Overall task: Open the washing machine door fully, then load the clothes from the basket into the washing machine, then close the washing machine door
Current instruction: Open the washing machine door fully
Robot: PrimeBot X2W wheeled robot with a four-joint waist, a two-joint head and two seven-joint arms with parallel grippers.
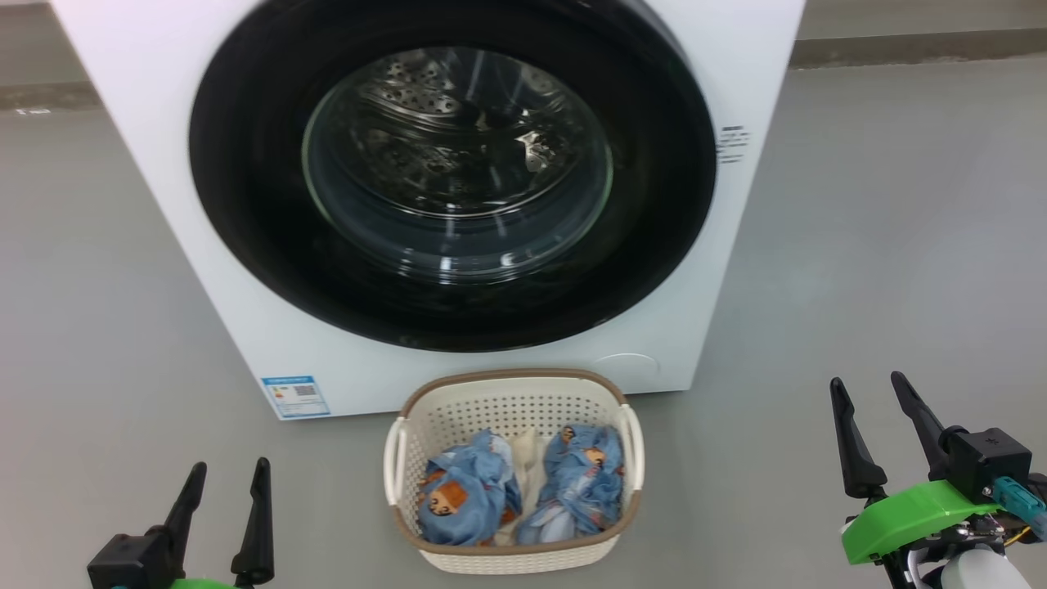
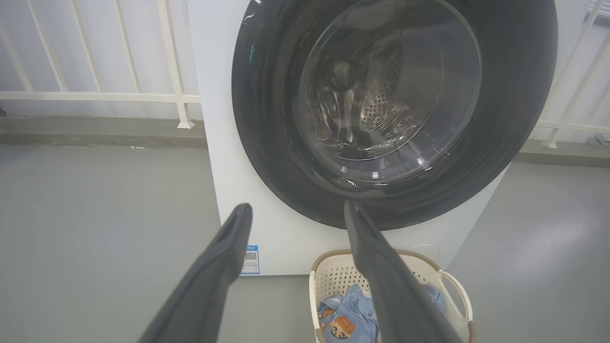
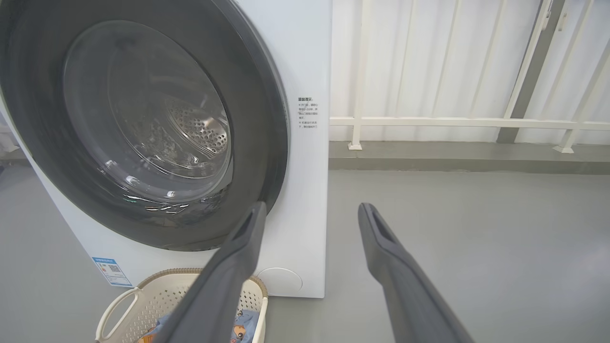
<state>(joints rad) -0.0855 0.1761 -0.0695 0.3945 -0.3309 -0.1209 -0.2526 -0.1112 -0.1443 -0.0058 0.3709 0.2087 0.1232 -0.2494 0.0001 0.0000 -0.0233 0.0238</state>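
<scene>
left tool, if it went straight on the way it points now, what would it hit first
Most likely the washing machine door, near the lower edge of its black rim; the open left tool aims there, above the basket. Nothing seems to lie between, though depth is unclear.

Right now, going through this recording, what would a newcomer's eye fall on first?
The big glossy black washing machine door, shut, dominates the upper centre of the head view on the white washing machine. Just below it on the grey floor sits the cream basket holding the blue bear-print clothes. The left hand and right hand hover open at the lower corners, holding nothing.
</scene>
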